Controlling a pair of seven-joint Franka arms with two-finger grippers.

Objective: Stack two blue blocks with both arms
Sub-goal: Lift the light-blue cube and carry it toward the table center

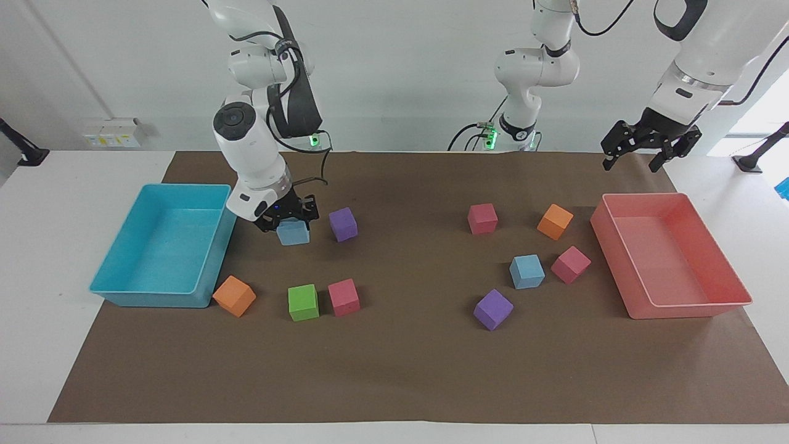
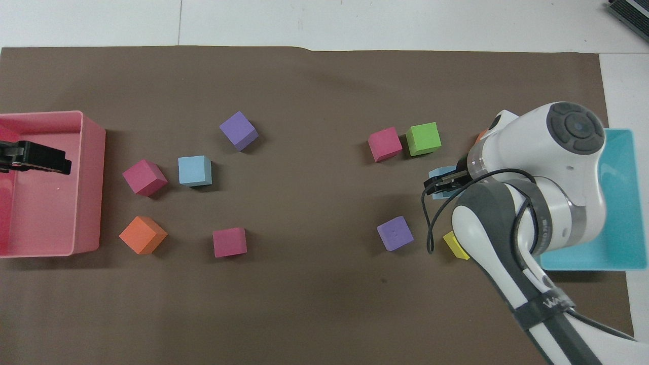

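My right gripper [image 1: 290,221] is shut on one light-blue block [image 1: 293,233] and holds it a little above the mat, between the cyan tray and a purple cube. In the overhead view only an edge of this block [image 2: 440,178] shows under the right gripper [image 2: 442,185]. The other blue block [image 1: 527,272] sits on the mat toward the left arm's end, beside a magenta cube; it also shows in the overhead view [image 2: 194,171]. My left gripper [image 1: 629,165] is open and empty, raised over the pink tray's edge nearest the robots, and waits there [image 2: 35,157].
The cyan tray [image 1: 111,271] stands at the right arm's end, the pink tray [image 1: 690,308] at the left arm's end. Purple [image 1: 343,224], green [image 1: 303,302], magenta [image 1: 343,297] and orange [image 1: 234,296] cubes lie around the held block. A yellow cube [image 2: 456,245] lies by the right arm.
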